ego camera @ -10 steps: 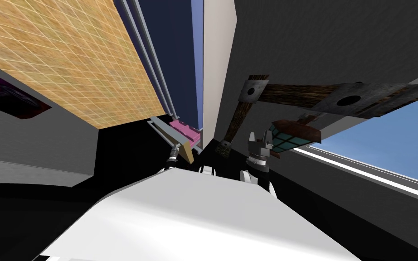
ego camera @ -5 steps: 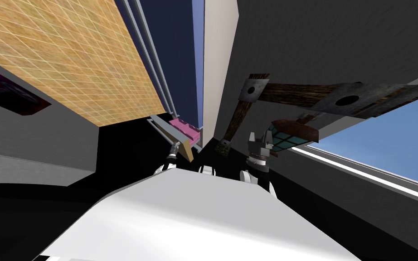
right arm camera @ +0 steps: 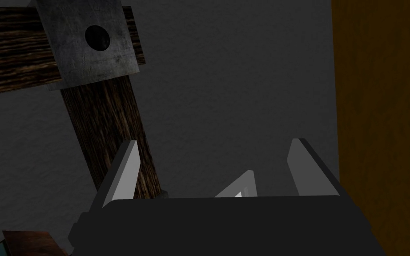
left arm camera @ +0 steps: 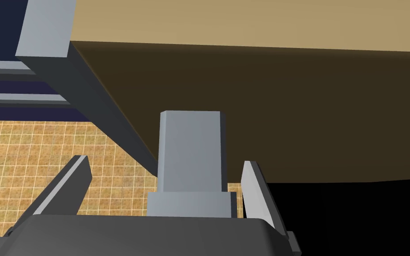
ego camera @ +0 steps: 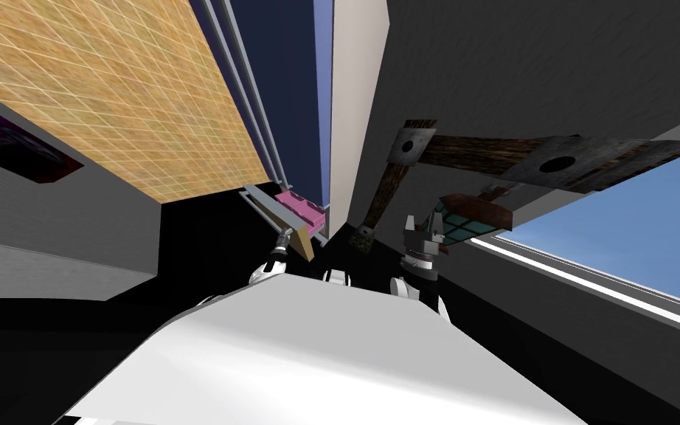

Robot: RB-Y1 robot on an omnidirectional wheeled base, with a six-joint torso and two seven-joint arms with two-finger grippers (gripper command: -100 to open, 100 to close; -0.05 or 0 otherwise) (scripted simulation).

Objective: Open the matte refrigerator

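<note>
The left gripper (ego camera: 285, 236) sits a bit left of centre in the head view, right up against the tan refrigerator door (ego camera: 304, 249). In the left wrist view, the left claw (left arm camera: 165, 161) is spread wide with the door's grey handle (left arm camera: 190, 146) standing between the two fingers. One finger (left arm camera: 255, 191) is just beside the handle and the other is clearly off it, so it's not clamped. The door's shaded brown face (left arm camera: 253, 111) runs right behind the handle, with an orange tiled surface (left arm camera: 22, 155) showing past its edge. The right gripper (ego camera: 425, 221) hangs just right of centre in the head view, and its wrist view shows that claw (right arm camera: 214, 141) wide and holding nothing.
</note>
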